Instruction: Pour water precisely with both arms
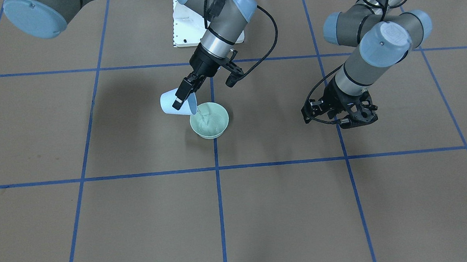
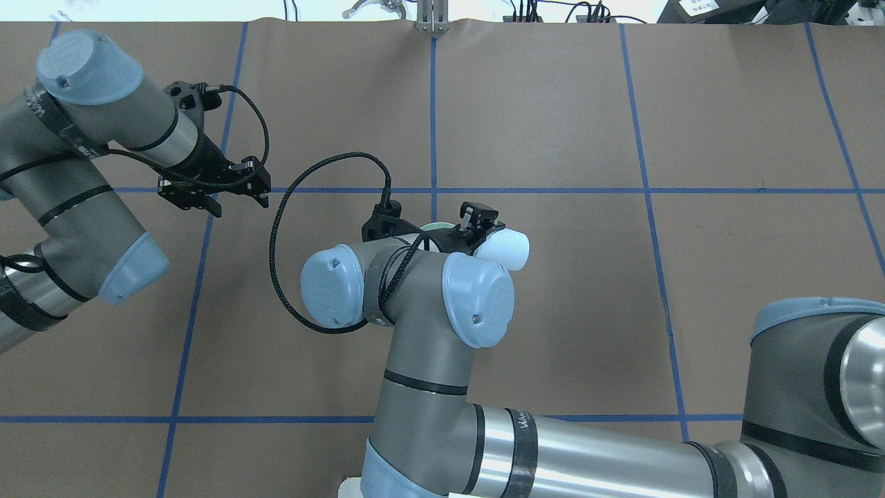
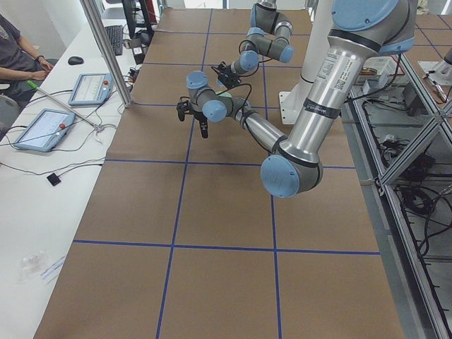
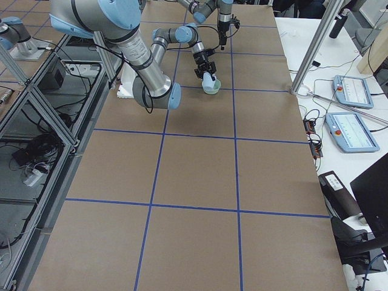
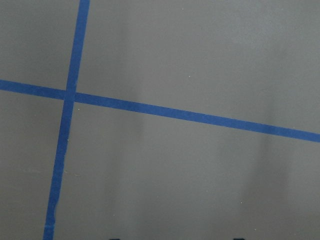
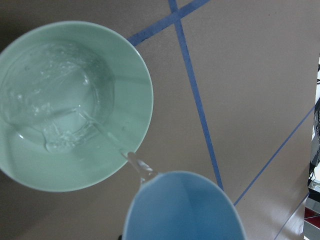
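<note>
1. Water [image 6: 114, 141] is being poured from a tilted cup [image 1: 171, 103], clamped in the right gripper [image 1: 183, 95], into a bowl [image 1: 210, 122] on the table [image 1: 150, 215].
2. Left gripper [image 2: 237, 198] is being held spread, empty, well apart.
3. Spillage is being risked: the cup's lip is just beside the bowl's rim.

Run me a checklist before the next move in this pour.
1. Grip: the right gripper is clamped on the tilted blue cup. Ok.
2. Aim: the water stream leaves the cup's lip and lands inside the green bowl. Ok.
3. Spill: no water shows on the table around the bowl. Ok.
4. Water left in the cup: cannot tell.
5. Bowl level: water pools low, well under the rim. Ok.
6. Left gripper: open, empty and well apart from the bowl. Ok.
</note>
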You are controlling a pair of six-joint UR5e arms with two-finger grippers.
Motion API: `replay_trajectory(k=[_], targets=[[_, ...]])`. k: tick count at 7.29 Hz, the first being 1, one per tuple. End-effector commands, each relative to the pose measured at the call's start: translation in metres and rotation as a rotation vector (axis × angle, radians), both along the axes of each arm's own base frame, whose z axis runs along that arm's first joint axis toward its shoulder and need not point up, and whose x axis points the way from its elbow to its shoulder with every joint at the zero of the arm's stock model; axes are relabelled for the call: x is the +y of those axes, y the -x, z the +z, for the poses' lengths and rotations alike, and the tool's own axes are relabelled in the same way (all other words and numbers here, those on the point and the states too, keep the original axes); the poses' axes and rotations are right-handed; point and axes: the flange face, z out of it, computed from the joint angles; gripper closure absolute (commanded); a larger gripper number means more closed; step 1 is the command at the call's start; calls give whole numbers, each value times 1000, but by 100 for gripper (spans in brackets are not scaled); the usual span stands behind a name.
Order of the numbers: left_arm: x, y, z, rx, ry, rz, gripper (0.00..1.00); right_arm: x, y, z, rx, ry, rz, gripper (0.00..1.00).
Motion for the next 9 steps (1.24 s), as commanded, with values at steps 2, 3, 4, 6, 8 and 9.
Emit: replay_trajectory(k=[2,3,4,6,8,9], targets=[[2,1,9,-9,10,1,19,-3,7,-18,54,-8,-22,77],[2,1,9,-9,9,2,19,-4,8,-18,57,-7,-24,77],[2,1,9,-9,9,2,19,-4,8,-15,62,-6,-24,77],[2,1,7,-7,8,1,19,-4,6,-21,-3,-14,28,76],[3,2,4,-3,2,2,19,0,-3,-12,-182,-30,133,76],[3,2,4,-3,3,1,19,10,-31,-6,-286,-24,182,76]])
